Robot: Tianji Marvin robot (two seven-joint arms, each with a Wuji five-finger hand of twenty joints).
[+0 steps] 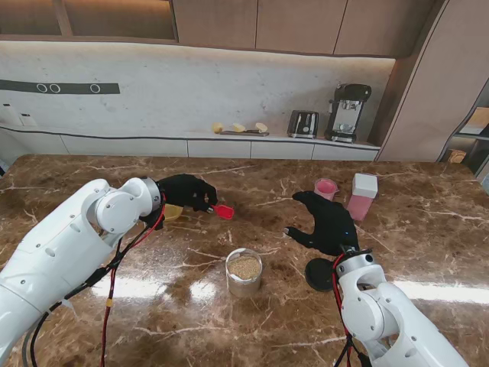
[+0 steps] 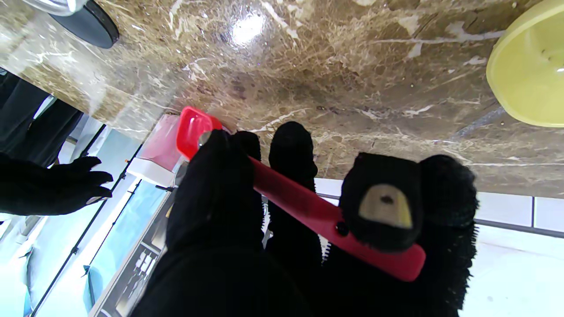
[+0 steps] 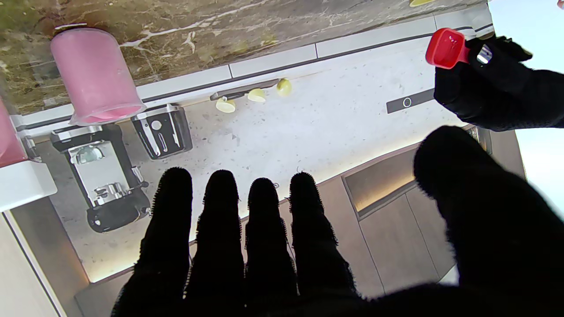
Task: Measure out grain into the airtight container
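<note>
My left hand [image 1: 186,191] reached out over the far left of the marble table [image 1: 229,306], its fingers [image 2: 291,149] curled around the handle of the red measuring scoop [image 1: 223,211], thumb pressed on top, the scoop's bowl pointing right and raised off the surface. A yellow bowl [image 1: 173,212] sat just beside that hand, on its near side. My right hand [image 1: 328,222] hovered flat, palm down, holding nothing, four fingers [image 3: 220,211] side by side and thumb splayed out. The clear container [image 1: 244,272] with grain stood between my arms, nearer to me, its black lid [image 1: 318,274] lying to its right. A pink cup [image 1: 326,188] and a pink white-lidded box [image 1: 362,196] stood farther right.
</note>
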